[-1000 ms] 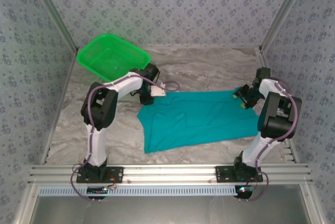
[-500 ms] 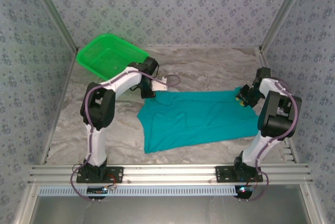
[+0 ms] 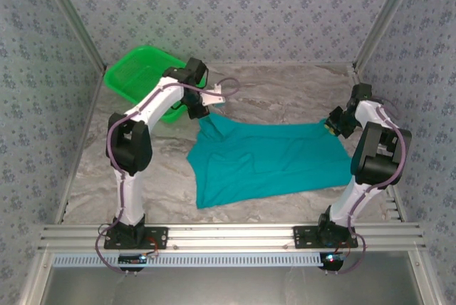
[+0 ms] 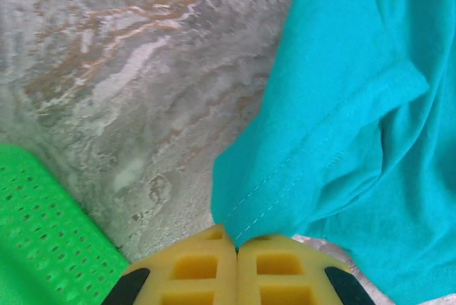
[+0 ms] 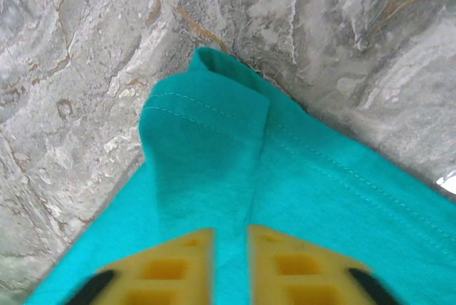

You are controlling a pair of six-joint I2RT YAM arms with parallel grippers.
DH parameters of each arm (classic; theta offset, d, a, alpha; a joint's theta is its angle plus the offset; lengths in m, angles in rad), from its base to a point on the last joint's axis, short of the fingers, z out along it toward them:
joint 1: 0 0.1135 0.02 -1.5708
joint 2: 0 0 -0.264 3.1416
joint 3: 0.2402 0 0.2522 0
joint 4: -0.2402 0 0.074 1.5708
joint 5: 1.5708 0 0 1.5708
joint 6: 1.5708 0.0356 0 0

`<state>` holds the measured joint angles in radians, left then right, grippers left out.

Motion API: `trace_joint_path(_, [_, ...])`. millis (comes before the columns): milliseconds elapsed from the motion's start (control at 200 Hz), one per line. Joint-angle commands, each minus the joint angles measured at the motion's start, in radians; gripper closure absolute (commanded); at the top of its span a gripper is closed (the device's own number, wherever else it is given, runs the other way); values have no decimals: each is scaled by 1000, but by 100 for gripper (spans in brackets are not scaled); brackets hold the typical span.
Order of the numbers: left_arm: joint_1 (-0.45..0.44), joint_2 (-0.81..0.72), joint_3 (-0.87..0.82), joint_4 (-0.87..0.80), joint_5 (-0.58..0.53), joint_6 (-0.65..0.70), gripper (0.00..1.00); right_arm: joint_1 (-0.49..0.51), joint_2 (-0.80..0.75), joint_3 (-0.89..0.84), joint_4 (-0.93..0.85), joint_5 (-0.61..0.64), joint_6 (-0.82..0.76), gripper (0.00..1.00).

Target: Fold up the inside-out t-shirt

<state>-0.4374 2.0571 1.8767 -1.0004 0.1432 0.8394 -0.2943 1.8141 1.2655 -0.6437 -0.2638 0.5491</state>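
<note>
The left hand [image 4: 236, 244] is clenched, its yellow pads pressed together on the stitched hem of the t-shirt [image 4: 356, 105], so that a far-left corner of the cloth is pinched between them. From this pinch the teal fabric is seen hanging down and to the right in soft folds over the marbled desk [image 4: 128, 70]. Just to the left of the hand a corner of the green mesh basket [image 4: 43, 234] is seen.

From above, the left hand [image 3: 201, 114] is held at the far left corner of the t-shirt [image 3: 271, 159], where the cloth is drawn up into a small peak. The left arm is stretched far forward and bent to the right, and the near right corner of the basket [image 3: 132, 80] is crossed by it. The basket is set at the far left of the desk [image 3: 278, 95], and its perforated floor is seen bare where it is visible.

The right hand [image 5: 231, 237] is slightly open over the far right corner of the t-shirt [image 5: 235, 169]: the cloth is visible in the narrow gap between the two pads, and a folded hem tip is seen beyond them above the desk [image 5: 85, 48]. In the overhead view the right hand [image 3: 332, 127] is turned leftward, with its arm folded back on itself at the right side. Between the two hands the plain teal garment is spread across the middle of the desk, its near edge slanted.
</note>
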Motion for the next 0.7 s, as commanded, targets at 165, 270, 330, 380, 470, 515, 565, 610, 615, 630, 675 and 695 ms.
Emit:
trace_joint_path(165, [17, -4, 68, -63, 61, -101, 100, 9, 59, -6, 33, -82, 12, 61])
trace_joint_path(270, [18, 1, 105, -62, 92, -139, 100, 21, 99, 22, 29, -76, 24, 61])
trace_joint_path(330, [18, 5, 111, -63, 96, -149, 100, 24, 117, 32, 29, -74, 33, 62])
trace_joint_path(380, [18, 8, 110, -64, 95, -152, 100, 27, 125, 33, 38, -69, 39, 62])
trace_joint_path(470, [18, 11, 109, -74, 89, -148, 100, 29, 132, 43, 38, -73, 47, 78])
trace_joint_path(515, [18, 14, 108, -82, 84, -145, 100, 30, 130, 48, 38, -79, 50, 89])
trace_joint_path(565, [17, 17, 108, -88, 79, -143, 100, 32, 121, 56, 38, -80, 51, 96])
trace_joint_path(610, [17, 15, 108, -95, 74, -139, 100, 38, 108, 65, 25, -64, 52, 98])
trace_joint_path(615, [17, 14, 108, -95, 73, -139, 100, 38, 106, 66, 24, -61, 53, 98])
trace_joint_path(630, [17, 14, 109, -97, 72, -138, 100, 39, 102, 70, 18, -54, 54, 99])
trace_joint_path(675, [18, 11, 109, -105, 68, -134, 100, 41, 89, 81, -1, -36, 56, 100])
trace_joint_path(695, [17, 9, 108, -108, 69, -130, 100, 41, 84, 84, -7, -33, 57, 100])
